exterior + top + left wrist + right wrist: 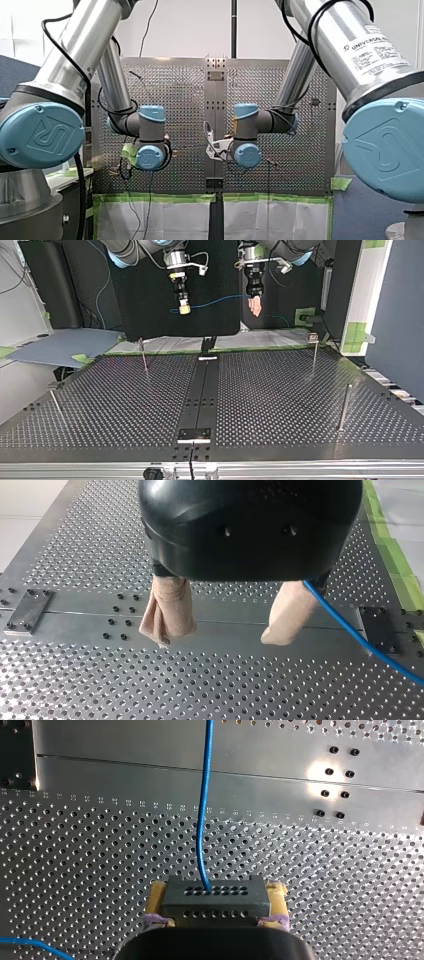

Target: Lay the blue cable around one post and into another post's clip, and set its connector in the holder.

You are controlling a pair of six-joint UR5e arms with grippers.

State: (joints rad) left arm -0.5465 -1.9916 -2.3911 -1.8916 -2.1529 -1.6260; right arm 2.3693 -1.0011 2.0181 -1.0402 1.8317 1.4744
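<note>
Blue cable hangs in the air over the counter's far edge, as the top view shows it. It is strung between our two pincers and not yet round any post. Its end runs into the connector, a dark block with two rows of holes, which our right pincer clamps by the flanks between yellow pads. We judge that hold is chosen so the cable leaves the block's face freely and the block stays square for seating.

Our left pincer stands open, its beige pads apart with nothing between them. The cable passes along the outer side of one pad, so it is not gripped there. We take this as a pincer placed to guide or catch the slack.

We count one connector and two pincers. Four thin posts stand on the counter: two toward the far corners and two toward the side edges. Two small plates sit on the centre strip, one by the near edge and one by the far edge. We cannot tell which one is the holder.
</note>
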